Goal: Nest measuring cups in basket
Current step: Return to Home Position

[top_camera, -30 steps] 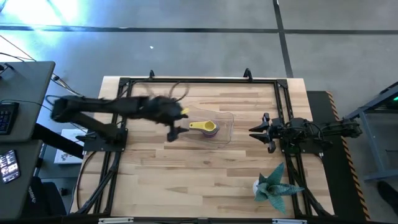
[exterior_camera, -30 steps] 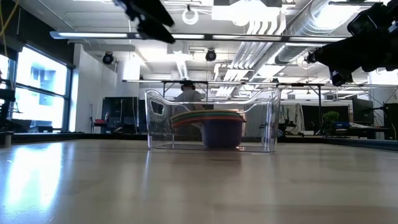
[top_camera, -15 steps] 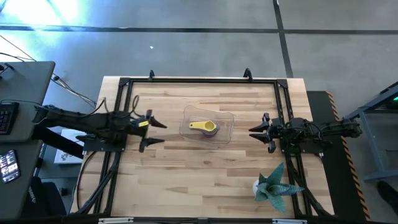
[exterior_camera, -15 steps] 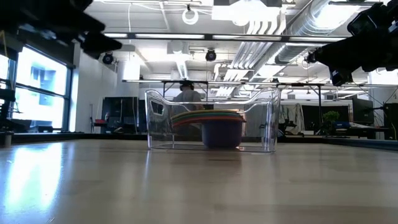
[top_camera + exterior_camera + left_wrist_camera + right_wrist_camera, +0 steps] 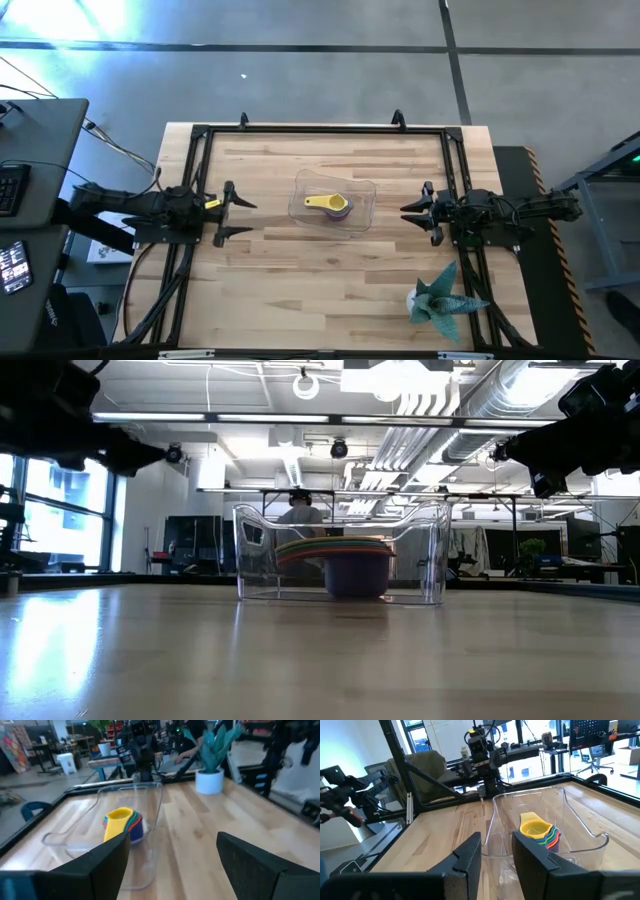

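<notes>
Dark left tool [image 5: 238, 215] hangs over the counter's [image 5: 300, 290] left edge, fingers spread apart, nothing between them. Right tool [image 5: 412, 214] waits over the right edge, fingers also parted, empty. Between the two, mid-counter, sits the clear basket [image 5: 366, 190]. Inside it the measuring cups [image 5: 331, 205] are nested in one stack, yellow uppermost, purple lowest, yellow handle toward the left edge. Spiky teal potted plant [image 5: 440, 296] stands by the high view's lower-right corner, well apart from the basket.

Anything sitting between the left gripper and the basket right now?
No. In the high view, only bare table separates the left gripper from the basket.
</notes>
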